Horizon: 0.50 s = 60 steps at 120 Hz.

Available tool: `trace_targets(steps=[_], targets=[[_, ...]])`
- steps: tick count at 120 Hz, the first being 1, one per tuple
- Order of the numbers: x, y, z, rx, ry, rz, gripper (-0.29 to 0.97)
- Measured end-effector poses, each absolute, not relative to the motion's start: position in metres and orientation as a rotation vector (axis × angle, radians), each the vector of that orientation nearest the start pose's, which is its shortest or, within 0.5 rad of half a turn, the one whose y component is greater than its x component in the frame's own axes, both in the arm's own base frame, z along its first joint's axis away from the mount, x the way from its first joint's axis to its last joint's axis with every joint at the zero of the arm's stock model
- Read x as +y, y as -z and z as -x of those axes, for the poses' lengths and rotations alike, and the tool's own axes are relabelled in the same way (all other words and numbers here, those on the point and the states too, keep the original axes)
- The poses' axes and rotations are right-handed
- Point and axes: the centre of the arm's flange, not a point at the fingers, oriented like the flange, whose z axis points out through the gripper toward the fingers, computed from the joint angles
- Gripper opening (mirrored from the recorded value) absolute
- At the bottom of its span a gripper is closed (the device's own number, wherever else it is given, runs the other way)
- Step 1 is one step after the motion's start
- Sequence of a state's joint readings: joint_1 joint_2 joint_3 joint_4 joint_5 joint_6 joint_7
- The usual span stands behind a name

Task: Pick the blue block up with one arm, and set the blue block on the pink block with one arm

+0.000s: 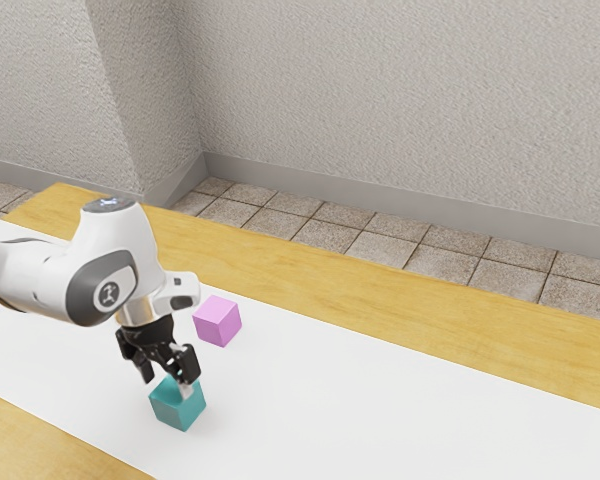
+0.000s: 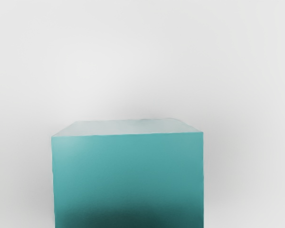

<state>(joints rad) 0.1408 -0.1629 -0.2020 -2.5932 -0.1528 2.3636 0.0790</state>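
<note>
Blue block point(image 2: 128, 175) sits under the gripper point(image 1: 168, 378), lower left; grip unclear. Probably the grasp step; once the grip is sure, needs a lift toward the pink block point(image 1: 217, 321).

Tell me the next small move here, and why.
A short straight lift if the grasp is secure, which I cannot tell; if it is not, a short move further down onto the blue block first. The gripper is at the top of the blue block, which seems to rest on the white table. The pink block stands apart from it, so the blue block must rise above its top before travelling over.
</note>
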Motion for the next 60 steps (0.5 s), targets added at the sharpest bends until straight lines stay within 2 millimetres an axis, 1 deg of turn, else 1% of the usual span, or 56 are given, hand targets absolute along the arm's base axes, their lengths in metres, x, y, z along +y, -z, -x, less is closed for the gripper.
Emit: trace_targets(steps=[16,37,60], targets=[[-0.025,-0.299,-0.427,0.049,-0.115,3.214,0.6],[-0.023,-0.293,-0.429,0.056,-0.116,3.216,0.6],[-0.022,-0.279,-0.429,0.064,-0.147,3.22,0.6]])
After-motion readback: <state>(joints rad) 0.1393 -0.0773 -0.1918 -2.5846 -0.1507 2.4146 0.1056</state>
